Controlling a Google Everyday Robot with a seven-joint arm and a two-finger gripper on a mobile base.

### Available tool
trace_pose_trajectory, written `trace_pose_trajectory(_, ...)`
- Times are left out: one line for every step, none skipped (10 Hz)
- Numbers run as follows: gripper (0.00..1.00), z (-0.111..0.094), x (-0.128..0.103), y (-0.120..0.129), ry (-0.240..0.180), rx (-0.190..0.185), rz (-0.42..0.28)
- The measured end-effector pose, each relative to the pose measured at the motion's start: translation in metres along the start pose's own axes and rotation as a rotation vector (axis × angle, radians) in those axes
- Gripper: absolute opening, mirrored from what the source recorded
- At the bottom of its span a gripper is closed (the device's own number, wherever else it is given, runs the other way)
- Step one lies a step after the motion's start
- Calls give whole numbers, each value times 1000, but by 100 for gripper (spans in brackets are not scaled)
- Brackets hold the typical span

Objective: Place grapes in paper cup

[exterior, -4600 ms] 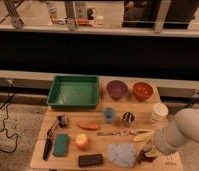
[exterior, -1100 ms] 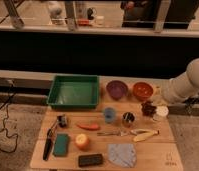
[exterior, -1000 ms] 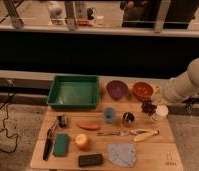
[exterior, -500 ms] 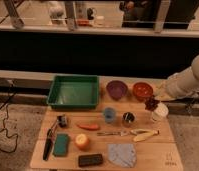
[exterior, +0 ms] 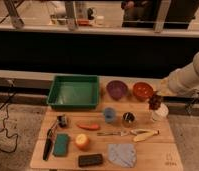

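Our pincer hangs at the right of the frame, just above the grapes; it is shut. We see the grapes hanging from the pincer above the paper cup, near the right edge of the counter. Left of it stand a dark metallic cup and a small blue cup.

A bunch of dark reddish grapes hangs above the small white paper cup, under the gripper.
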Motion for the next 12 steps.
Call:
trace_pose_trajectory(0, 1, 2, -4, 4, 4, 3)
trace_pose_trajectory(0, 2, 7, -9, 12, 9, 12)
trace_pose_trajectory(0, 2, 11, -13, 18, 13, 20)
trace_pose_trajectory(0, 3, 15, -17, 23, 17, 26)
trace_pose_trajectory(0, 3, 18, -19, 27, 21, 31)
trace_pose_trajectory(0, 3, 24, -23, 33, 26, 40)
trace_pose_trajectory(0, 3, 27, -24, 37, 28, 45)
trace_pose_trajectory(0, 3, 31, -25, 41, 30, 50)
trace_pose_trajectory(0, 4, 36, -27, 46, 34, 60)
trace_pose_trajectory(0, 4, 44, -29, 52, 40, 72)
trace_pose_trajectory(0, 3, 50, -30, 57, 43, 82)
trace_pose_trajectory(0, 3, 55, -30, 59, 45, 89)
